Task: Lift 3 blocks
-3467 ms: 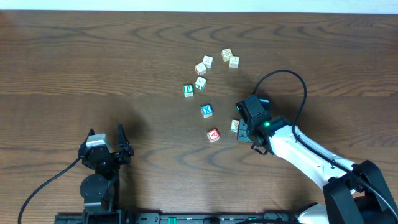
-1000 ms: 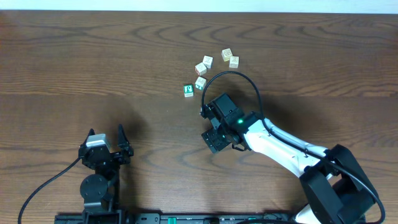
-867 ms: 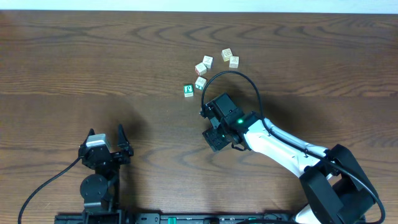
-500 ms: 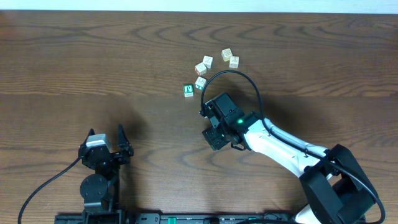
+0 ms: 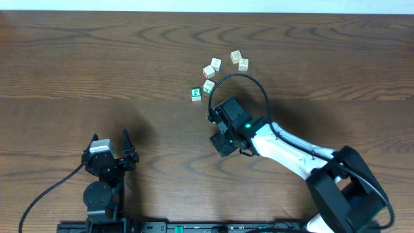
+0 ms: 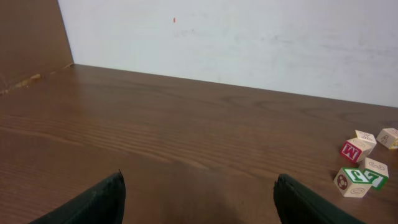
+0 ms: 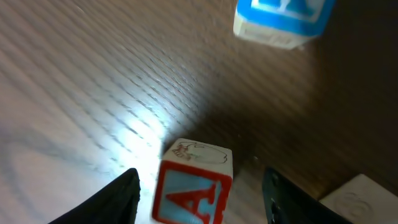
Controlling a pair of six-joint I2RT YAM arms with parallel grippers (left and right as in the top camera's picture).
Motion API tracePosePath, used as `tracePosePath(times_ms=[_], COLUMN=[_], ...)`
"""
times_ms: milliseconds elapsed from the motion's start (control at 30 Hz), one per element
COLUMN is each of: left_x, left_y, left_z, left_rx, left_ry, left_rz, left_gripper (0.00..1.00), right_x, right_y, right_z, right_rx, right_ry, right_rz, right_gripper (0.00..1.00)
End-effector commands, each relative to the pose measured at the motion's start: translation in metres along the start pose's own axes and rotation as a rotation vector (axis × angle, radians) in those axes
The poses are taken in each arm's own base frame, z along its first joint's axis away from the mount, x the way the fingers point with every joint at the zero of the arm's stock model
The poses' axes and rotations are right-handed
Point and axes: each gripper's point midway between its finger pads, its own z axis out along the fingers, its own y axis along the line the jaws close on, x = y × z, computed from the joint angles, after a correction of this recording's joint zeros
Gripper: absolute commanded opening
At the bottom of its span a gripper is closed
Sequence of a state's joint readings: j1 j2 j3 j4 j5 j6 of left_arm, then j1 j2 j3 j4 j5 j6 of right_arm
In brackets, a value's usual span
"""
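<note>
Table (image 5: pixel 97 65) dark brown with wavy wood grain; A block (image 7: pixel 193 186) red-bordered with red letter and cream sides; blue cube (image 7: pixel 283 22) blue over white; green cube (image 5: pixel 196 94) green-and-white; cream block (image 5: pixel 208 85) marked teal.

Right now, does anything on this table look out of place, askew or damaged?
Nothing stands out. The far blocks lie scattered at mixed angles, which is ordinary for loose cubes, and no damage shows. The A block rests on the table between the open right fingers, with the blue block beyond it.
</note>
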State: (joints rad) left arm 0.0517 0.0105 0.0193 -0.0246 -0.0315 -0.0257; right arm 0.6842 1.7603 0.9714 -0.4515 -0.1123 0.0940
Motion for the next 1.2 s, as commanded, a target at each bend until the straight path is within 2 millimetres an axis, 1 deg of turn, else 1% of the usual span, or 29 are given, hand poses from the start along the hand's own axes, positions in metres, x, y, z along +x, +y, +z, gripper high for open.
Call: tracePosePath(times_ms=[0, 67, 133, 167, 300, 467, 533, 633, 700, 867, 967, 1000, 1167], left_x=[0.016, 0.016, 0.016, 0.016, 0.016, 0.016, 0.016, 0.016, 0.016, 0.016, 0.016, 0.016, 0.016], left_y=[0.003, 0.003, 0.003, 0.003, 0.003, 0.003, 0.003, 0.003, 0.003, 0.003, 0.003, 0.003, 0.003], left_z=[0.001, 0.001, 0.001, 0.001, 0.001, 0.001, 0.001, 0.001, 0.001, 0.001, 0.001, 0.001, 0.001], left_rx=[-0.012, -0.012, -0.012, -0.012, -0.012, -0.012, -0.012, -0.012, -0.012, -0.012, -0.012, -0.012, -0.012], left_ry=[0.052, 0.052, 0.052, 0.051, 0.051, 0.051, 0.051, 0.051, 0.051, 0.051, 0.051, 0.051, 0.051], left_rz=[0.002, 0.002, 0.002, 0.002, 0.002, 0.002, 0.002, 0.002, 0.002, 0.002, 0.002, 0.002, 0.002], left_gripper=[0.77, 0.77, 0.77, 0.77, 0.77, 0.77, 0.77, 0.77, 0.77, 0.77, 0.77, 0.77, 0.77], right_x=[-0.001, -0.003, -0.004, -0.005, -0.009, -0.009, -0.01, -0.012, -0.015, -0.019, -0.018, -0.018, -0.017], right_y=[0.0, -0.006, -0.007, -0.007, -0.01, -0.01, -0.01, -0.014, -0.018, -0.023, -0.029, -0.034, -0.04], right_z=[0.006, 0.005, 0.005, 0.004, 0.003, 0.003, 0.002, 0.001, 0.0, -0.002, -0.003, -0.005, -0.006], right_rx=[0.018, 0.054, 0.06, 0.06, 0.083, 0.083, 0.084, 0.117, 0.14, 0.171, 0.203, 0.234, 0.268], right_ry=[0.009, 0.001, -0.002, -0.004, -0.016, -0.017, -0.018, -0.029, -0.04, -0.056, -0.062, -0.067, -0.071], right_rz=[0.0, 0.028, 0.036, 0.041, 0.066, 0.065, 0.07, 0.104, 0.125, 0.158, 0.186, 0.208, 0.226], right_gripper=[0.59, 0.57, 0.54, 0.5, 0.49, 0.46, 0.43, 0.37, 0.34, 0.34, 0.34, 0.35, 0.35])
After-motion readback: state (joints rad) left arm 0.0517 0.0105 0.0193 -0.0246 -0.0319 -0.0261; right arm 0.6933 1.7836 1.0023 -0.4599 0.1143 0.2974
